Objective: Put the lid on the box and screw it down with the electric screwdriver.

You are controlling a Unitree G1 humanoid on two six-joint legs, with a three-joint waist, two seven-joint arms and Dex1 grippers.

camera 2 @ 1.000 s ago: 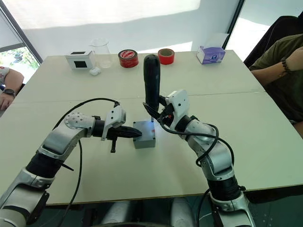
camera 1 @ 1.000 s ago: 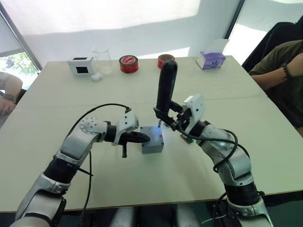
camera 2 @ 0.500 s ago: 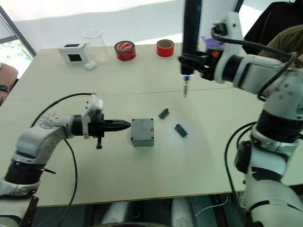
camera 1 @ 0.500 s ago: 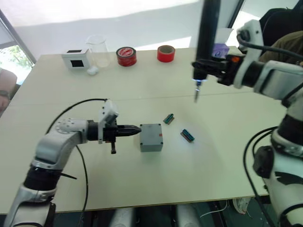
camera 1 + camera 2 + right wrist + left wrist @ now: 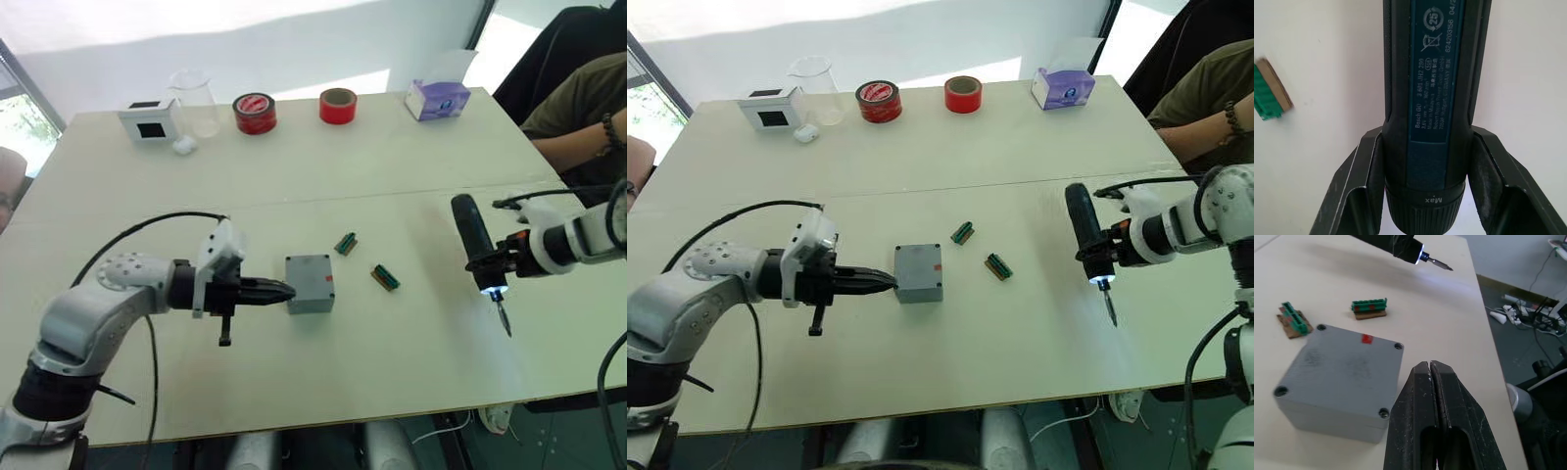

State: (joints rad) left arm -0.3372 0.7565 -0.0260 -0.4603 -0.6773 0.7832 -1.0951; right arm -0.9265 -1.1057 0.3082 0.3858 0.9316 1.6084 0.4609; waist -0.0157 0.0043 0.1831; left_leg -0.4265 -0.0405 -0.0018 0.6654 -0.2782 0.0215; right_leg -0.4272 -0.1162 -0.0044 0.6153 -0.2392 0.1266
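Observation:
The grey box [image 5: 310, 297] stands mid-table with the lid [image 5: 1337, 367] seated on top; its corner screw holes and a small red mark show. My left gripper [image 5: 280, 291] is shut and empty, its tips at the box's left side. Whether they touch it I cannot tell. Far to the right, my right gripper [image 5: 500, 258] is shut on the electric screwdriver [image 5: 474, 245]. The black tool is held low over the table, tilted, with its lit tip and bit [image 5: 504, 318] pointing toward the front edge. The right wrist view has the fingers [image 5: 1367, 166] clamped around its barrel [image 5: 1430, 98].
Two small green connector pieces [image 5: 346, 243] [image 5: 385, 277] lie right of the box. Along the far edge stand a white box with a black window [image 5: 147, 117], a beaker [image 5: 192, 98], two tape rolls [image 5: 255, 113] [image 5: 338, 105] and a purple tissue box [image 5: 438, 98]. A person's arm [image 5: 578, 117] rests at the right.
My right arm lifted the screwdriver off the box, swung it high and right, then brought it down low over the table's right side. The left gripper stayed by the box.

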